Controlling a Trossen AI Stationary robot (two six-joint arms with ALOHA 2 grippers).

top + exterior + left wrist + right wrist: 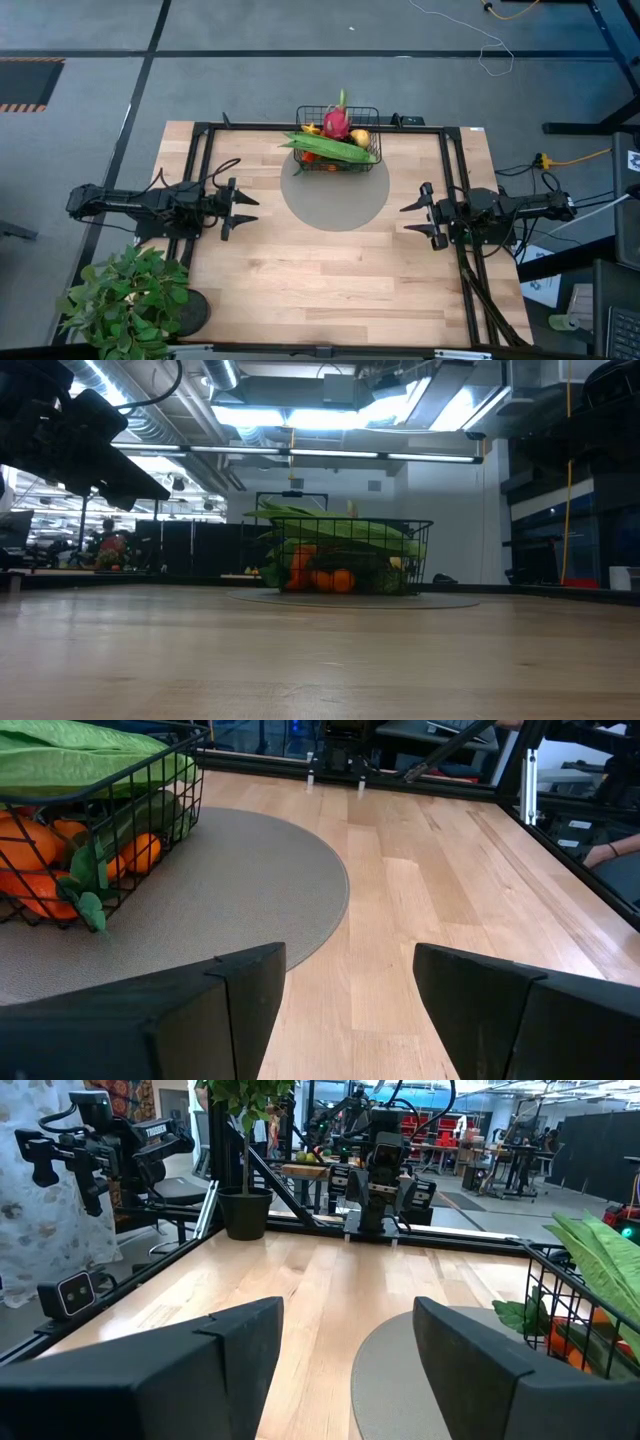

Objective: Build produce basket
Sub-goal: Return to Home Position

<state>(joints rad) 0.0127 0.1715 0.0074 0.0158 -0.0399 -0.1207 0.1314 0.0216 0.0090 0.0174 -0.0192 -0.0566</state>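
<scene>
Centrally, gridded wire basket (366,110) of produce (330,148) on round grey mat (335,200); left gripper (250,212), right gripper (408,219) spread, empty.

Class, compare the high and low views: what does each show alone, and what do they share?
Only the high view: the potted plant and the pink dragon fruit. Only the low view: the room behind the table, with its ceiling lights. Both: the basket on the mat, green corn husk lying across its top.
</scene>
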